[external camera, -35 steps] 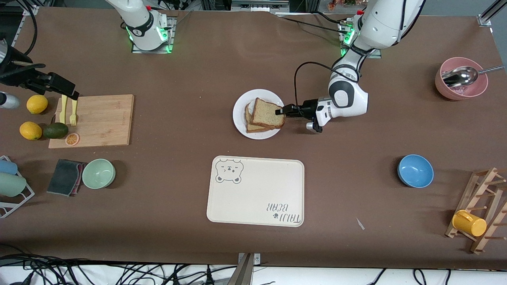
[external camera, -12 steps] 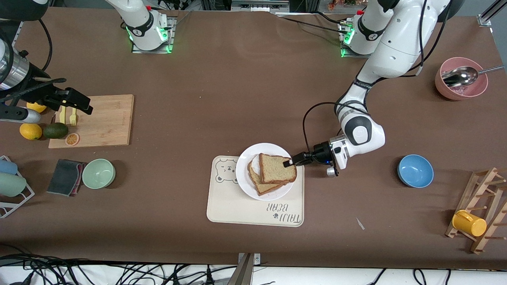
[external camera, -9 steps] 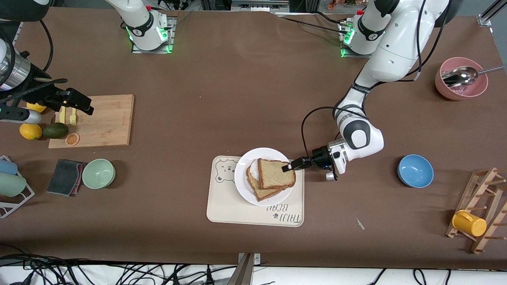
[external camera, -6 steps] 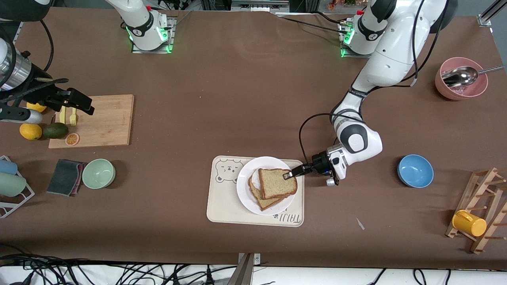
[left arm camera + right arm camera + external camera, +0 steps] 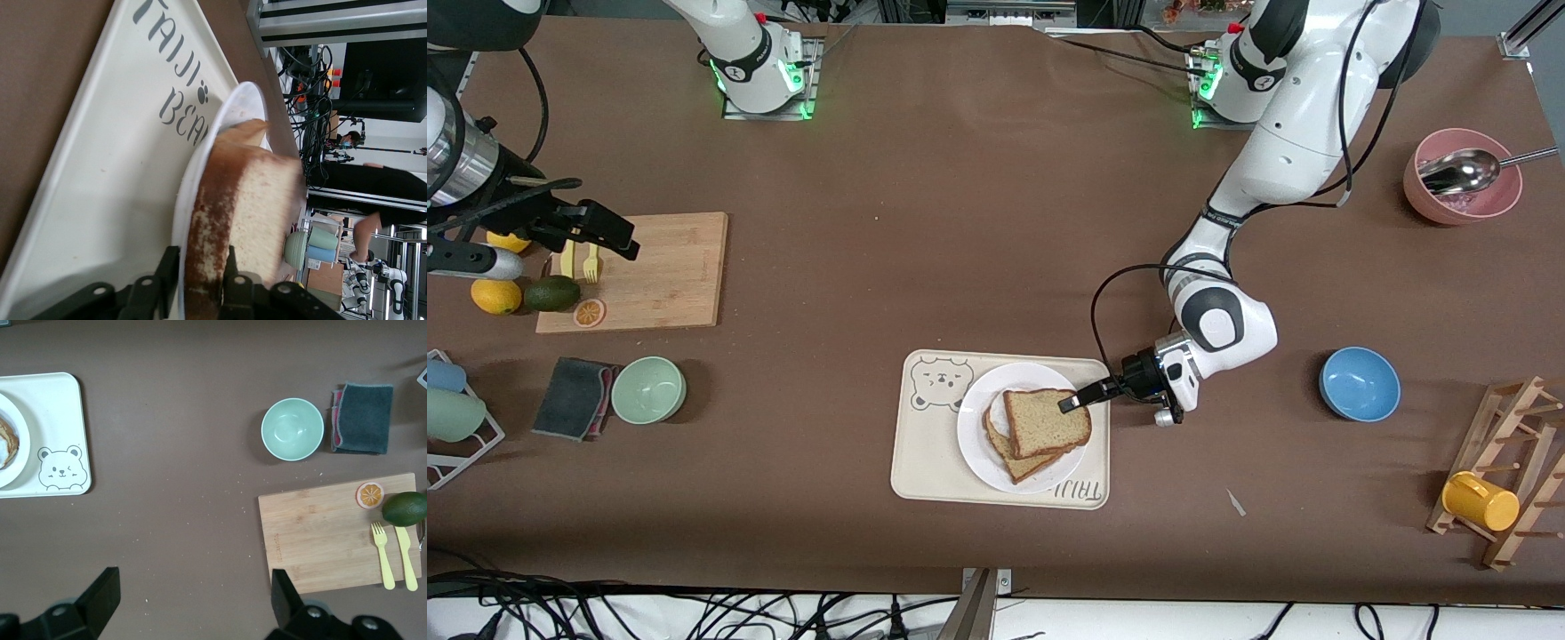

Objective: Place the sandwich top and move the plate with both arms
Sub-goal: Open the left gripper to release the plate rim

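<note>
The white plate (image 5: pixel 974 427) is over the cream bear-printed tray (image 5: pixel 934 453), toward the left arm's end of it. The sandwich top (image 5: pixel 1047 421) lies on a lower slice (image 5: pixel 1016 464) on the plate. My left gripper (image 5: pixel 1074 402) is shut on the plate's rim, one finger under the rim and one on the top slice's crust. The left wrist view shows the rim (image 5: pixel 181 220) and the crust (image 5: pixel 260 193) pinched between the left gripper's (image 5: pixel 199 257) jaws, above the tray (image 5: pixel 100 200). My right gripper (image 5: pixel 605 236) is open and empty over the cutting board's edge and waits.
A wooden cutting board (image 5: pixel 658 271) with a fork, a knife, an avocado and lemons lies at the right arm's end. A green bowl (image 5: pixel 648 389) and a grey cloth (image 5: pixel 574 397) are nearer the camera. A blue bowl (image 5: pixel 1359 383), a pink bowl (image 5: pixel 1463 178) and a mug rack (image 5: pixel 1498 480) stand at the left arm's end.
My left gripper has carried the plate with the sandwich from the table's middle toward the front camera and over the tray. The right gripper has shifted slightly over the cutting board's edge.
</note>
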Motion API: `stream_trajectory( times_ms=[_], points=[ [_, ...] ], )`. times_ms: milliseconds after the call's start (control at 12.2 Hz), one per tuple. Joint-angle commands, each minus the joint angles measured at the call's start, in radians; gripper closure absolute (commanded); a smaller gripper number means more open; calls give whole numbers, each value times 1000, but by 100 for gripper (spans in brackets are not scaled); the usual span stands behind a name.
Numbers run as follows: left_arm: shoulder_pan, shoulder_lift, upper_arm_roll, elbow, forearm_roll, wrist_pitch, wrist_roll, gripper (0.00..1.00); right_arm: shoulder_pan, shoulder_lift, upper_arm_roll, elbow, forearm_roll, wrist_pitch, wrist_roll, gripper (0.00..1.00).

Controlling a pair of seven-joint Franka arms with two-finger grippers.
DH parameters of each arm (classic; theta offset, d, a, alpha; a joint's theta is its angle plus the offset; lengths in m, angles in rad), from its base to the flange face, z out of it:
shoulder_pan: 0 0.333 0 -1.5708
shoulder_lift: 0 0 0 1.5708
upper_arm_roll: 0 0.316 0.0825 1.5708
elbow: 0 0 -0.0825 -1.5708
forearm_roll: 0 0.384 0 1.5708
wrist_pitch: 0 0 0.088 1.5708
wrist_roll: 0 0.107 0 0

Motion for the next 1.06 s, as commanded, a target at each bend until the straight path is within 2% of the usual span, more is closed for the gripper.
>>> stream_trajectory(
  times_ms=[0, 328, 491, 983],
  points=[
    [-16, 6, 10, 21, -30, 2, 8, 48, -8, -3, 1, -1, 16, 30, -16, 0],
    [-10, -44, 11, -31, -13, 2, 5, 45, -13, -3, -5, 0, 16, 21, -17, 0],
    [12, -92, 13, -88, 71, 2, 5, 45, -13, -8, -7, -1, 16, 15, -19, 0],
    [53, -205, 13, -251, 177, 2, -4, 42, -15, -16, -35, -1, 16, -5, -48, 0]
  ],
)
